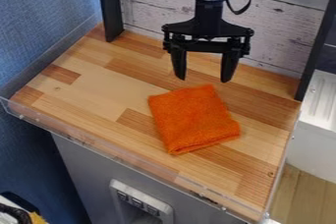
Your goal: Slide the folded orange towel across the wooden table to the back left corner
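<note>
Cloth, orange and folded, lies near the middle of the wooden table, as we see in the camera view. Above its far edge we note the black tool, pointing downward, its two fingers spread wide with nothing between them. Behind, we observe whitewashed planks; along the front runs a clear rim.

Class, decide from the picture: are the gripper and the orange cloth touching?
Apart. The camera view shows a strip of wooden surface between the open gripper and the orange cloth.
</note>
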### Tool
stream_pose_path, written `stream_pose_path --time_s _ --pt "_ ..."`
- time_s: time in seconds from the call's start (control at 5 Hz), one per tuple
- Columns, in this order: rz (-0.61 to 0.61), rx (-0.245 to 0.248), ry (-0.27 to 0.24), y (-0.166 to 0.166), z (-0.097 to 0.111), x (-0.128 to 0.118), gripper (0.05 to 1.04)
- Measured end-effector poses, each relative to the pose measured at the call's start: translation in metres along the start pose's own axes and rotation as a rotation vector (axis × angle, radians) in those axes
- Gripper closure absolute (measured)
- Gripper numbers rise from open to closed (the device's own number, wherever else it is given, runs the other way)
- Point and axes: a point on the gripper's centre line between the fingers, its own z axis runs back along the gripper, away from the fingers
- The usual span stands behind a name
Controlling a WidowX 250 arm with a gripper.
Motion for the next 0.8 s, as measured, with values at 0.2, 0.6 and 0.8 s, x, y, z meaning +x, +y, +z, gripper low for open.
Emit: stream_pose_path --time_s 0.2,0.6,0.8 --pt "0.040 0.003 0.001 -0.006 -0.001 -0.005 0.436" --pt "0.085 0.013 0.015 -0.007 -0.008 -0.013 0.939" --pt "0.089 0.010 0.014 -0.006 -0.017 -0.016 1.018"
